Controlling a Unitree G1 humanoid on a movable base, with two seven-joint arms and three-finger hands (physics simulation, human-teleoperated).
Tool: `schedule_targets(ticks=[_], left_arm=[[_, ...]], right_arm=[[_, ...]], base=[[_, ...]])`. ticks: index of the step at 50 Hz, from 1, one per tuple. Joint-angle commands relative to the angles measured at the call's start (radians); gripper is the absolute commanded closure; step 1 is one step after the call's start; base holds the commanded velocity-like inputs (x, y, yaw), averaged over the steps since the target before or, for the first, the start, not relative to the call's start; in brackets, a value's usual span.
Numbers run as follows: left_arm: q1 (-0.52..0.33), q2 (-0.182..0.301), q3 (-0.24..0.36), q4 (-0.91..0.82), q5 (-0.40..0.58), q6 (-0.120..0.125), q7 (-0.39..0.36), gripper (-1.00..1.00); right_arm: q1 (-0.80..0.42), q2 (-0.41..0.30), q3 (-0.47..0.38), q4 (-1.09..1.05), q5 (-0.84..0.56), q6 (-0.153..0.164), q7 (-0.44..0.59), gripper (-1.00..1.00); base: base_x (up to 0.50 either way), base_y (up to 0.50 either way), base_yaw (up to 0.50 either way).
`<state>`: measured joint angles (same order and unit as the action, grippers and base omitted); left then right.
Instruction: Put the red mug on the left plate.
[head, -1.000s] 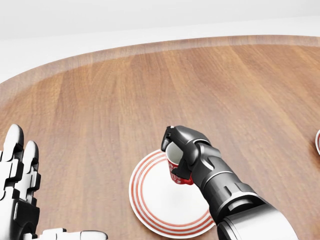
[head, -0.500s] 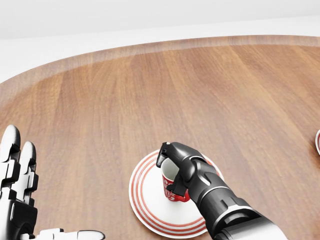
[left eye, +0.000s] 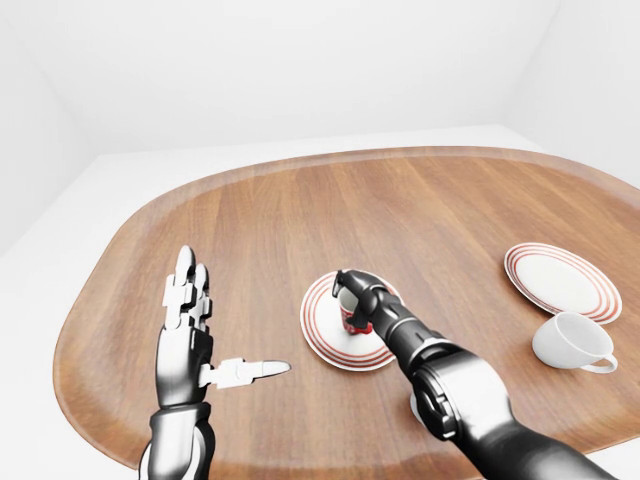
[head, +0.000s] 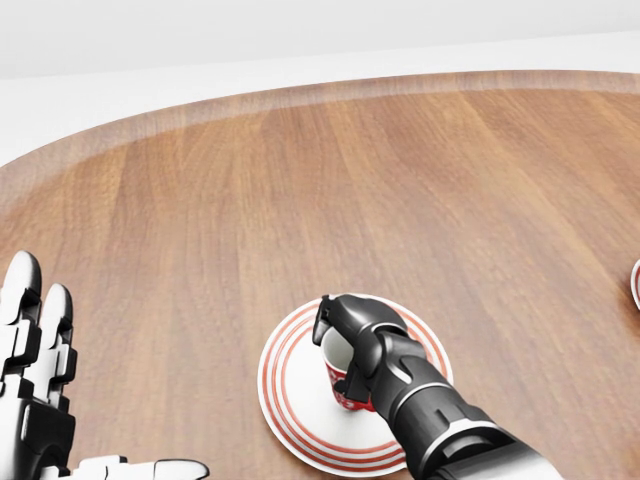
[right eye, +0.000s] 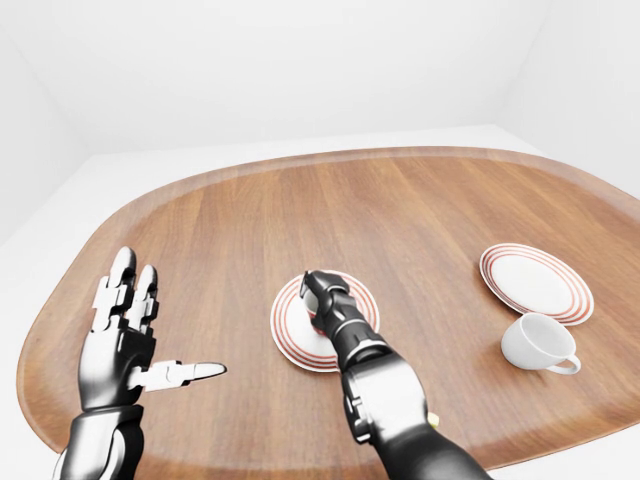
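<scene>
The red mug (head: 347, 392) with a white inside is upright over the middle of the left plate (head: 285, 400), a white plate with red rings. It looks to rest on the plate, though contact is hard to tell. My right hand (head: 336, 342) is shut around the mug's rim and side, and its dark forearm hides the plate's right part. My left hand (left eye: 192, 325) is open and empty, fingers spread, above the table to the left of the plate.
A second ringed plate (left eye: 560, 280) lies at the right of the oval wooden table (left eye: 250, 220). A white mug (left eye: 570, 342) stands just below it. The table's rounded edge runs close to my left hand.
My right hand has carried the red mug down and toward the bottom of the head view, onto the plate's middle. The left hand has barely moved.
</scene>
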<state>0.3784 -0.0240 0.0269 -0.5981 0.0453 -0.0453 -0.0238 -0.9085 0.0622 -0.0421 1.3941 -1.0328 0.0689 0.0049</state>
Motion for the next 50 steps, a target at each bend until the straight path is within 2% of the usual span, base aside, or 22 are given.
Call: schedule_targets(ticks=[1,8,9,10,11,12,38,44,45,48,50], left_arm=[[-0.003,0.0,-0.002,0.004,0.0,0.0,-0.002,-1.0],[-0.005,0.001,-0.003,0.002,0.002,0.004,0.0,-1.0],[-0.004,0.001,-0.004,0.001,0.002,0.004,0.0,-1.0],[-0.003,0.001,-0.005,0.001,0.002,0.004,0.0,-1.0],[-0.003,0.001,-0.003,-0.001,0.001,0.005,0.0,-1.0],[-0.005,0.001,-0.002,0.001,-0.001,0.005,0.0,-1.0],[0.002,0.002,-0.004,0.002,-0.001,-0.004,-0.002,-1.0],[0.008,0.001,0.0,-0.006,-0.003,-0.003,-0.004,-1.0],[0.007,0.0,0.002,-0.005,-0.005,-0.004,-0.004,-1.0],[0.007,-0.001,-0.004,-0.003,0.001,-0.006,-0.003,-1.0],[0.008,0.0,-0.008,-0.005,0.003,-0.005,-0.003,-1.0]], right_arm=[[0.011,0.009,0.0,-0.002,0.142,0.009,-0.112,1.0],[0.012,0.009,-0.007,-0.002,0.141,0.008,-0.095,1.0],[0.014,0.01,-0.006,-0.002,0.139,0.009,-0.09,0.93],[0.015,0.01,-0.007,-0.002,0.139,0.009,-0.092,-0.76],[0.015,0.009,-0.004,-0.002,0.135,0.011,-0.075,-0.76],[0.015,0.009,-0.002,-0.002,0.129,0.018,-0.094,-1.0],[0.032,0.013,0.005,-0.001,0.095,0.018,-0.032,-1.0],[-0.048,-0.007,0.0,-0.024,0.173,0.01,-0.044,-1.0],[-0.098,-0.025,-0.002,-0.052,0.203,0.018,-0.069,-1.0],[-0.152,-0.062,0.021,-0.146,0.274,0.018,-0.086,-1.0],[-0.083,-0.095,0.063,-0.461,0.271,0.018,-0.017,-1.0]], base=[[0.0,0.0,0.0],[0.0,0.0,0.0],[0.0,0.0,0.0],[0.0,0.0,0.0],[0.0,0.0,0.0],[0.0,0.0,0.0],[0.0,0.0,0.0],[0.0,0.0,0.0],[0.0,0.0,0.0],[0.0,0.0,0.0],[0.0,0.0,0.0]])
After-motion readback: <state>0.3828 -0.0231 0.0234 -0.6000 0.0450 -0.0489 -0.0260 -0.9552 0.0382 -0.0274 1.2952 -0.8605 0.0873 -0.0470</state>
